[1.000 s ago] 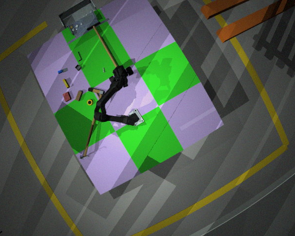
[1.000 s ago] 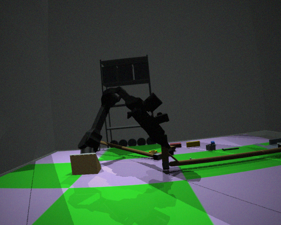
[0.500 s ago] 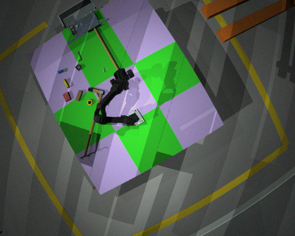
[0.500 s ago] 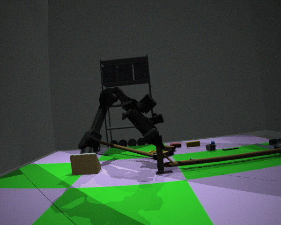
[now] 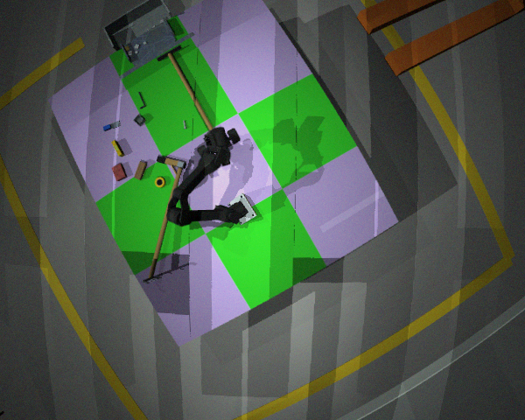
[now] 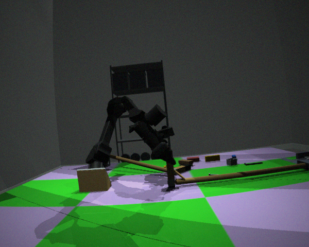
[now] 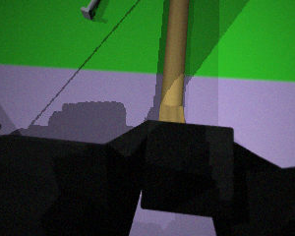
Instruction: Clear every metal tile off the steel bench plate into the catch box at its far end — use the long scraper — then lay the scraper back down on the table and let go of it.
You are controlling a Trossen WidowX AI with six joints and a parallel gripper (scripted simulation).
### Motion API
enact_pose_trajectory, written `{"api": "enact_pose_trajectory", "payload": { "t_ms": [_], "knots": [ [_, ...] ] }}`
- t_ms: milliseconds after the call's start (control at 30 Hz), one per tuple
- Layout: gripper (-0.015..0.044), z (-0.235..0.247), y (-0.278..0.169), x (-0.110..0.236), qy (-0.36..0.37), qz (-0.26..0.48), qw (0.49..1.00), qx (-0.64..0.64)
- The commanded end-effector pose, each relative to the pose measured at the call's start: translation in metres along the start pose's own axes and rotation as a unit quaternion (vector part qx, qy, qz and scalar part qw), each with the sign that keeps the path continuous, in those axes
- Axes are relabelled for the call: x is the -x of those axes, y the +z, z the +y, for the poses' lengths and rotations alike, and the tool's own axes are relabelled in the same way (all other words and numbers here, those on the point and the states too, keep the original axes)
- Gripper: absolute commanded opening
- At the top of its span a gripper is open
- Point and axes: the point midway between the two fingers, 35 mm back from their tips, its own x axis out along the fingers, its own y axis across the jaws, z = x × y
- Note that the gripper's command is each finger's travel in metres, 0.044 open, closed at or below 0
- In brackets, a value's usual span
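My gripper (image 5: 216,136) (image 6: 170,161) (image 7: 175,130) is shut on the scraper's upright grip, low over the table. The scraper's long wooden handle (image 5: 192,95) (image 6: 229,176) (image 7: 175,54) runs forward to its dark cross blade (image 5: 169,52). The blade is at the near edge of the bluish steel plate (image 5: 159,41). Several small tiles (image 5: 136,45) show near the plate's left side, by the grey catch box (image 5: 150,14). I cannot tell whether each tile is on the plate or in the box. The box's floor is partly hidden.
A bolt (image 5: 185,124) (image 7: 89,11) lies left of the handle. A hammer-like tool (image 5: 172,161) and a rake (image 5: 159,239) lie nearer my arm. A yellow ring (image 5: 159,182), red block (image 5: 119,171), brown block (image 5: 140,170), yellow block (image 5: 117,148) and dark cube (image 5: 139,119) lie left.
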Motion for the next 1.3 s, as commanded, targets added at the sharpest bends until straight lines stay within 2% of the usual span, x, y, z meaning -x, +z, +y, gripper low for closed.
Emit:
{"api": "enact_pose_trajectory", "payload": {
  "t_ms": [0, 400, 567, 1267],
  "knots": [
    [0.0, 0.003, -0.002, 0.006, 0.001, -0.008, 1.0, 0.005],
    [0.0315, 0.0, -0.001, 0.001, 0.0, 0.0, 1.0, 0.0],
    [0.044, 0.0, -0.001, 0.01, -0.002, 0.0, 1.0, -0.003],
    [0.044, 0.002, -0.002, 0.06, 0.001, 0.0, 1.0, -0.001]
  ]
}}
